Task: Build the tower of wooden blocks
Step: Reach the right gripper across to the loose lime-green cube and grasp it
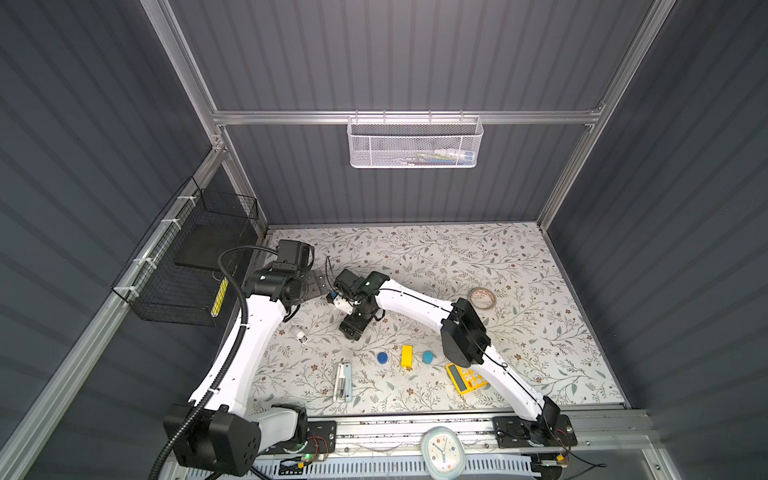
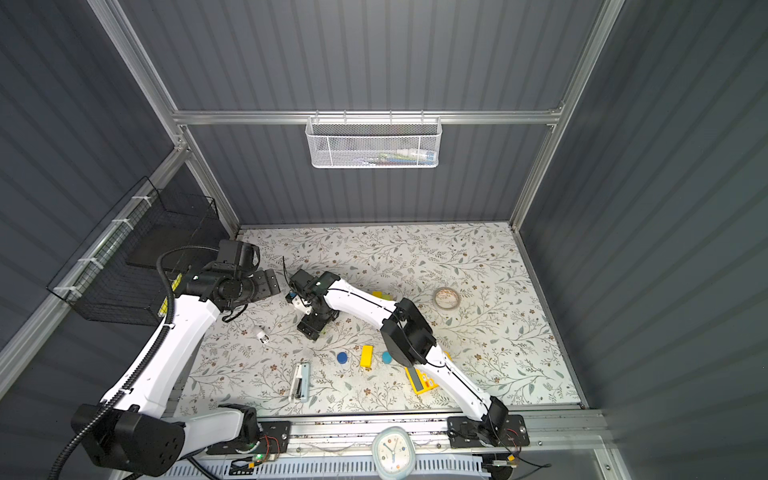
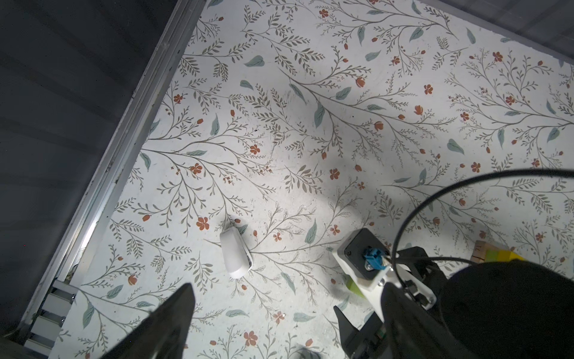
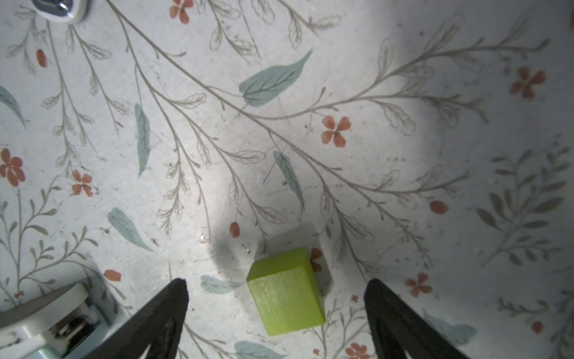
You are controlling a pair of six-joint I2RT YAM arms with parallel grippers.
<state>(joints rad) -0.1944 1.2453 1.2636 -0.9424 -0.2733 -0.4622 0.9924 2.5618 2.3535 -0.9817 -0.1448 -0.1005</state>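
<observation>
A lime-green cube [image 4: 285, 292] stands on the floral mat [image 4: 341, 93] between the spread fingers of my right gripper [image 4: 277, 281], which is open and touches nothing. In both top views that gripper [image 1: 352, 328] points down left of centre and hides the cube. My left gripper [image 3: 262, 298] hangs open over bare mat at the left [image 1: 318, 284]. A yellow bar [image 1: 407, 356] lies between two blue cylinders [image 1: 382, 357] [image 1: 428, 356] near the front. A tan, lime and yellow cluster of blocks [image 3: 494, 253] sits behind the right arm, partly seen in a top view [image 2: 382, 296].
A yellow calculator [image 1: 463, 378] lies under the right arm, a tape roll [image 1: 482, 298] to the right. A small white device [image 1: 300, 334] and a stapler in its tray [image 1: 343, 381] lie front left. A black wire basket [image 1: 187, 266] hangs on the left wall.
</observation>
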